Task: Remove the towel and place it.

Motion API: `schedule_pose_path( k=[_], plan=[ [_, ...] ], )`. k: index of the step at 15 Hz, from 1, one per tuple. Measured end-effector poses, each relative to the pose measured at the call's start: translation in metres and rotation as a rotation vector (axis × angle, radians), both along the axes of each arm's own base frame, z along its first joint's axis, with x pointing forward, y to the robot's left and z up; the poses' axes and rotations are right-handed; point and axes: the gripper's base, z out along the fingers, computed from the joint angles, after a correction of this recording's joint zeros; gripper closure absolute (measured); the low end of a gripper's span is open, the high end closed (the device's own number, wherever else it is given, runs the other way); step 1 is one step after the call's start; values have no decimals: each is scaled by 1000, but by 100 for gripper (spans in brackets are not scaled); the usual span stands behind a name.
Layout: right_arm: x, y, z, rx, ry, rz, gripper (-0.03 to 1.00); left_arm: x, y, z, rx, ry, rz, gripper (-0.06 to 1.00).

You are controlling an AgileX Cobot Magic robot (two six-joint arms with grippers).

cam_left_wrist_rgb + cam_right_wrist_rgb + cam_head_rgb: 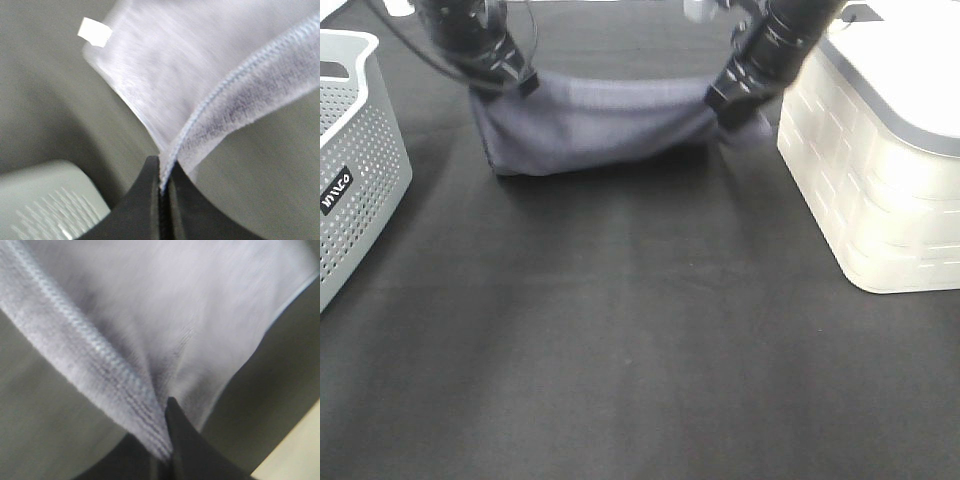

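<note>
The greyish-lavender towel (600,125) hangs stretched between my two grippers at the back of the black table; its lower edge sags onto or just above the cloth. My left gripper (523,82) is shut on the towel's left top corner; the left wrist view shows the stitched edge (240,85) pinched between the jaws (163,172) and the white tag (95,31). My right gripper (725,100) is shut on the right top corner; the right wrist view shows the cloth (165,315) clamped at the fingertips (167,430).
A grey perforated basket (355,170) stands at the left edge, also in the left wrist view (50,200). A white lidded box (885,170) stands at the right. A black cloth (640,350) covers the table.
</note>
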Motion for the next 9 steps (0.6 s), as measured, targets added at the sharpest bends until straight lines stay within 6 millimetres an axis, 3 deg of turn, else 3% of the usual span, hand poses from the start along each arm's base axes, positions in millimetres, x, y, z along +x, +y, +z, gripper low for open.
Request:
schedule_pose_path(
  k=[3,6,9],
  plan=[
    [-18,-2,-3,-20,211,-14,96,-8,-2,-4,-8,97,-36,94],
    [-21,4,-2,46,249,-25,96,-20,-2,-13,-33,164,-59,94],
    [-32,4,-22,61,344,-46,96,-35,4,-34,7,260,-61,94]
  ],
)
